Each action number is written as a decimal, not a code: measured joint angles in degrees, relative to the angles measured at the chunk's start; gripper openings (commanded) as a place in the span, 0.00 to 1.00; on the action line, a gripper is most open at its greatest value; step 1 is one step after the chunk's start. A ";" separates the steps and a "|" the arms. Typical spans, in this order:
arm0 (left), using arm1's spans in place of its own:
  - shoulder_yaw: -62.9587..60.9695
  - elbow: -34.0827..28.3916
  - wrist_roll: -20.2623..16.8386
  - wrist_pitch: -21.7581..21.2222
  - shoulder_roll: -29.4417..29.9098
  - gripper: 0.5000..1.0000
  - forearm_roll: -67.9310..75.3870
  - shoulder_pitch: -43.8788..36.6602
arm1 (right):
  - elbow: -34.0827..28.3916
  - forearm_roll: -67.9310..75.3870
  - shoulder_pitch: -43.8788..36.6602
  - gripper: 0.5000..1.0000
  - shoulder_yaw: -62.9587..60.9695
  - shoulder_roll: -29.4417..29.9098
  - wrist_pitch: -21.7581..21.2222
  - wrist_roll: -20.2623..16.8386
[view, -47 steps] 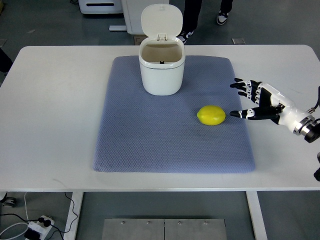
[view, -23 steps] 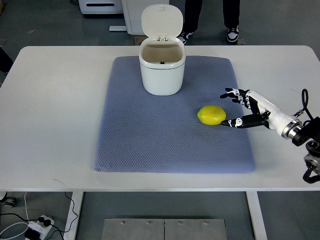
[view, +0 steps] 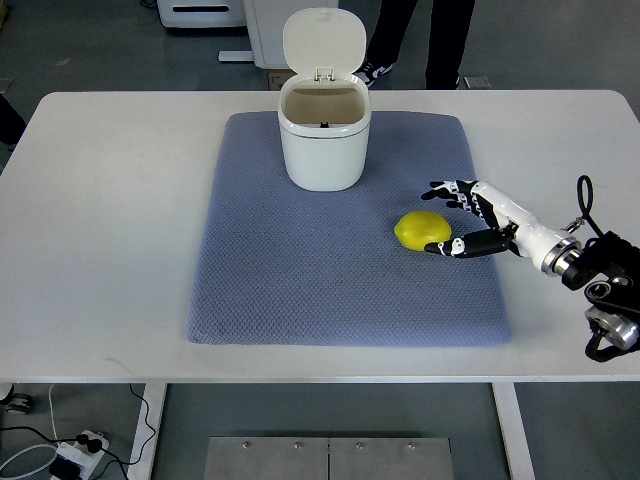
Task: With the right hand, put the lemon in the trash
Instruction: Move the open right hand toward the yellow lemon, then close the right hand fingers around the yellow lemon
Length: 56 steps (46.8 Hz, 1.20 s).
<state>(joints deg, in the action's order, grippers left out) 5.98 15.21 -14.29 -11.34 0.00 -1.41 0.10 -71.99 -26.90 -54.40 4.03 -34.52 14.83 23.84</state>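
A yellow lemon (view: 419, 230) lies on the blue-grey mat (view: 300, 270), right of centre. My right hand (view: 443, 217) reaches in from the right edge with its fingers spread open around the lemon's right side; the thumb tip is at the lemon's lower right and the other fingertips (view: 436, 187) hover just above its upper right. The hand holds nothing. A white trash bin (view: 323, 135) stands at the back of the mat with its lid flipped up and its inside showing. The left arm is out of view.
The mat lies on a white table (view: 100, 220). A person's legs and shoes (view: 400, 40) stand beyond the far table edge, behind the bin. A power strip and cables (view: 60, 455) lie on the floor at lower left.
My right hand has moved left across the mat toward the lemon, from clear of it to bracketing its right side. The lemon and bin have not moved. The person behind has shifted.
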 measured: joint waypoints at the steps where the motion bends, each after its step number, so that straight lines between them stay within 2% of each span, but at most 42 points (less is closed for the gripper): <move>1: 0.00 0.00 0.00 0.00 0.00 1.00 0.00 0.00 | 0.18 0.00 -0.05 0.83 0.06 0.29 0.01 0.00; 23: 0.00 0.00 0.00 0.00 0.00 1.00 0.00 -0.02 | 1.72 0.01 -0.73 0.82 1.99 2.10 0.09 -0.11; 31: 0.00 0.00 0.01 0.00 0.00 1.00 0.00 -0.02 | 2.20 0.01 -0.87 0.79 3.45 3.01 1.74 -0.10; 46: 0.00 0.00 0.01 0.00 0.00 1.00 0.00 -0.01 | 2.21 -0.06 -0.89 0.58 3.79 3.76 1.88 -0.02; 49: 0.00 0.00 0.01 0.00 0.00 1.00 0.00 -0.01 | 2.21 -0.08 -0.89 0.51 3.79 3.76 1.88 -0.02; 56: 0.00 0.00 0.02 0.00 0.00 1.00 0.00 -0.01 | 2.15 -0.06 -1.30 0.26 3.86 3.76 1.88 -0.02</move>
<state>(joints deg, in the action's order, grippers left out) 5.98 15.21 -14.27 -11.34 0.00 -1.41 0.09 -69.84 -26.96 -55.70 7.89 -30.77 16.71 23.82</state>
